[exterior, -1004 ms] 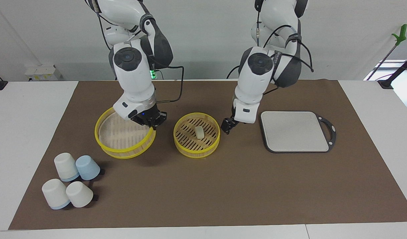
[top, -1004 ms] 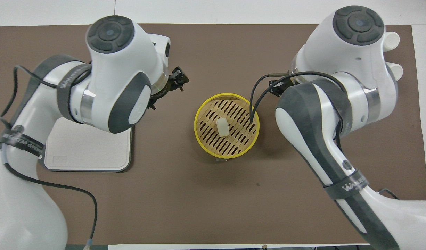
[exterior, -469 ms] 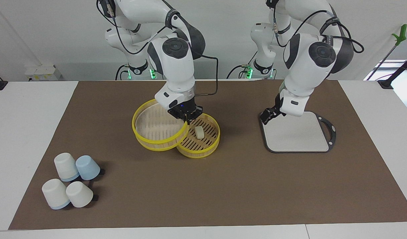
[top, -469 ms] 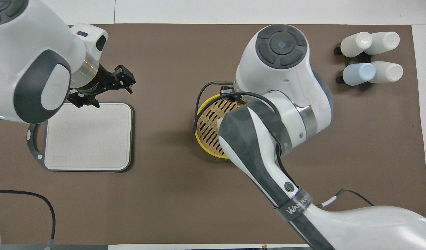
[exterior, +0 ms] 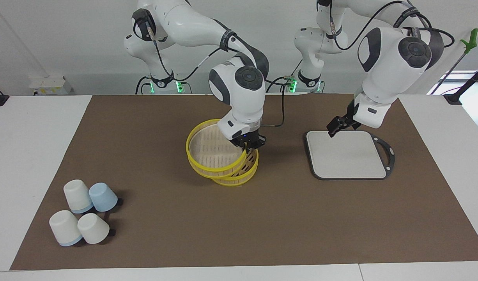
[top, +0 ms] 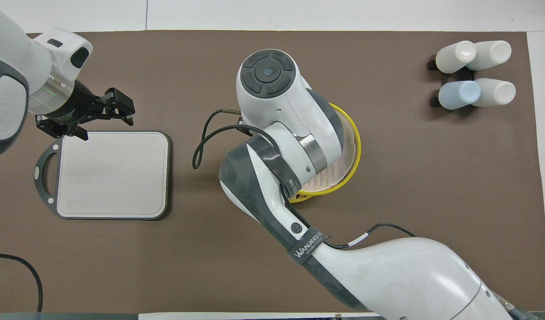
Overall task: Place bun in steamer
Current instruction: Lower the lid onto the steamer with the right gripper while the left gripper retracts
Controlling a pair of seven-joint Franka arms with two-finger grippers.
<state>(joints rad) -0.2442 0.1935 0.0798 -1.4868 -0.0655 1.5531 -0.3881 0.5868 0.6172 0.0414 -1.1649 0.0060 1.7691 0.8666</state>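
Facing view: right pincer [exterior: 247,148] grips lid [exterior: 208,150].

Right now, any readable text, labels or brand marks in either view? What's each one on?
"WANJEE", white letters, end hidden by the fold: on the dark strap around the right arm, overhead view.
Similar straps on both arms in the facing view: lettering too small to read.
Nothing else carries text.

White table [exterior: 36,156] under a brown mat [exterior: 239,218]. On the mat: steamer [exterior: 245,175] mid-table, largely covered by a tilted yellow-rimmed lid [exterior: 211,156]; grey-rimmed board [exterior: 348,154] toward the left arm's end, about level with the steamer; four upturned cups [exterior: 83,212], three white and one blue, clustered toward the right arm's end, farther from the robots.
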